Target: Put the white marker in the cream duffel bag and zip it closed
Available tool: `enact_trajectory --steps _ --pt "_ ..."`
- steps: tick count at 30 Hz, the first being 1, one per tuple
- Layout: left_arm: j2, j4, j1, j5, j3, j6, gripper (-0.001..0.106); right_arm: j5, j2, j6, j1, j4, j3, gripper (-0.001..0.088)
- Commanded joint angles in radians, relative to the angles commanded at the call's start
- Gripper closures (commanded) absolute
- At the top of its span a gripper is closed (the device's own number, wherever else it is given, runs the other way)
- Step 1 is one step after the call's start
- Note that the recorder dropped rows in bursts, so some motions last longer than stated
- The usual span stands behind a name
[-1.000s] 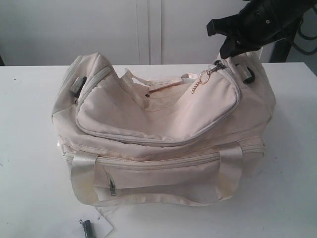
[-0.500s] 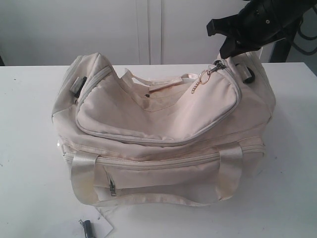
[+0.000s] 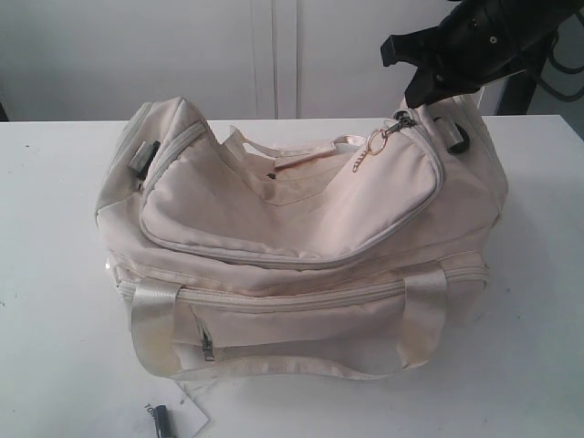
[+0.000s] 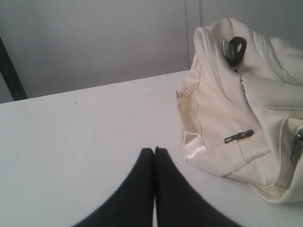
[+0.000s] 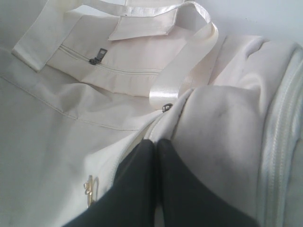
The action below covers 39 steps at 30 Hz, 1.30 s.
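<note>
- Exterior view: cream duffel bag (image 3: 301, 228) on the white desk (image 3: 55, 347), its curved flap (image 3: 292, 205) lying flat with the front zip line drawn together.
- Right pincer (image 3: 415, 91): poised at the bag's end, directly above the zip pull (image 3: 401, 120); a gold charm (image 3: 370, 146) hangs just beside and below its tip.
- Right wrist view: this pincer's two black fingers are pressed together, tips against the seam at the flap's corner. Whether a tab is pinched between them cannot be told.
- Left wrist view: left pincer (image 4: 154, 151) closed and holding nothing, over bare desk, with the bag's other end off to one side of it and apart.
- White marker: not identifiable in any view. A small dark stub (image 3: 161, 422) lies by a paper tag (image 3: 192, 412), across the bag from the right pincer; whether it belongs to the marker cannot be told.
- Step in hand (judgement): the zipping stage, at or near the end of the slider's run.
- Next move (judgement): confirm that the marker is inside and the slider is seated at the end stop. If the marker is outside, the zip must be drawn back first.
</note>
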<state>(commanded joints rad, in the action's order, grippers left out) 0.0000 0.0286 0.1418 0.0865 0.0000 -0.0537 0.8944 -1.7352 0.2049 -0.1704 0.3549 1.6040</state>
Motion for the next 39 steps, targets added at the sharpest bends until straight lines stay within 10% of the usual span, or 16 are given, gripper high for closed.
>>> enact_trajectory --steps 11,31,39 --pt "0.018 0.016 0.000 -0.141 -0.137 -0.131 0.105 -0.002 0.000 0.000 0.000 0.005 0.000 0.0868" --pt "0.651 0.020 0.000 -0.389 -0.640 -0.067 0.105 -0.006 0.000 0.000 0.000 0.007 0.000 0.0868" --pt "0.890 0.440 0.000 -0.481 -0.783 0.317 0.105 -0.002 0.000 0.000 0.000 0.007 0.000 0.0868"
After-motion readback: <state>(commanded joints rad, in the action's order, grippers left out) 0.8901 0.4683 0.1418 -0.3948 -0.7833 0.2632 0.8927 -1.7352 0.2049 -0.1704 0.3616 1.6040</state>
